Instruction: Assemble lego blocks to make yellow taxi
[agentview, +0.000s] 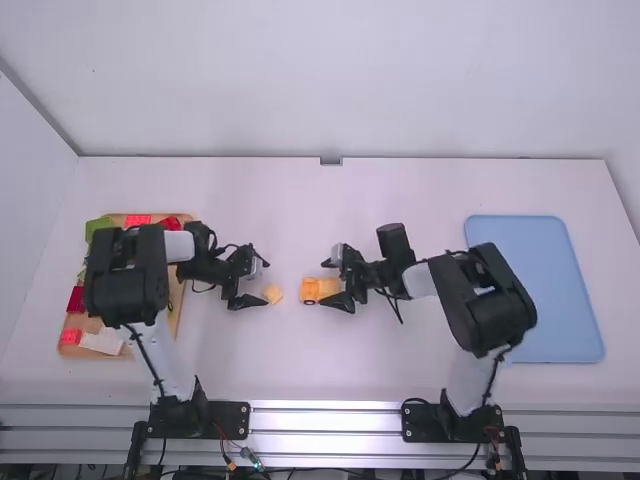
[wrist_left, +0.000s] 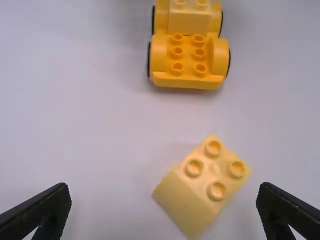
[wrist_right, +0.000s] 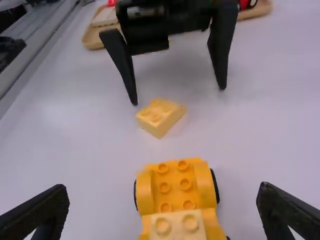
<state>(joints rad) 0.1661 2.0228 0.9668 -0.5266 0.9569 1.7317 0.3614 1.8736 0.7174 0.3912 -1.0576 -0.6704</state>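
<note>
One loose yellow block (wrist_left: 205, 185) sits on the tabletop (wrist_left: 100, 125) just before the left gripper (agentview: 266, 284), whose fingers are spread, holding nothing. Likely light, stiff and slightly slippery, it is best pinched by opposite flat sides, below its four studs. Beyond it, one wheeled base (wrist_left: 189, 62), bearing at least one block, stands partly between the right gripper's (agentview: 323, 284) parted fingers.

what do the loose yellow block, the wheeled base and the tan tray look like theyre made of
The loose yellow block looks like hard moulded plastic, satin, given its round studs and even colour. The wheeled base seems the same, with smooth, softly shaded curves beside its studs. The tan tray may be smooth wood, going by its warm tone, though plastic is possible.
</note>
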